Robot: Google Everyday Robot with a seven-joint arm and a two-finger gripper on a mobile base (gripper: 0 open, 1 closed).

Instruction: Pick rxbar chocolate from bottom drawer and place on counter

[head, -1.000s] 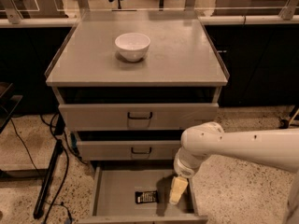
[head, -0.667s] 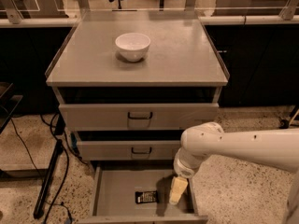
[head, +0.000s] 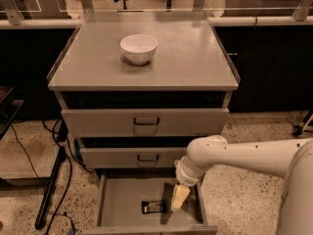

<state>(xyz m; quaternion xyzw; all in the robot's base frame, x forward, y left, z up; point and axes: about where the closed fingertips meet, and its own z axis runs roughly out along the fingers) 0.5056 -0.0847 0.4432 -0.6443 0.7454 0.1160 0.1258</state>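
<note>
Counter (head: 195, 58) is spreading wide and grey across the top of the cabinet, its side edges rising slightly. You are getting broad bare surface in front of and to the right of the white bowl (head: 139, 48), which is sitting toward the back, left of centre. The white arm (head: 244, 155) is reaching in from the right edge of the view, running leftward at about the height of the middle drawer (head: 112, 156). It is bending downward at the wrist just in front of that drawer's face. Below it, the bottom drawer (head: 122, 204) is standing pulled out, its low side walls framing a flat tray whose left half is lying bare. The gripper (head: 179, 198) is pointing down into the right part of this tray, near the right wall, and you cannot tell whether it is clenched or released. The rxbar chocolate (head: 153, 206) is lying flat on the drawer floor just beside the gripper, on its left in the view. The two are not touching.
</note>
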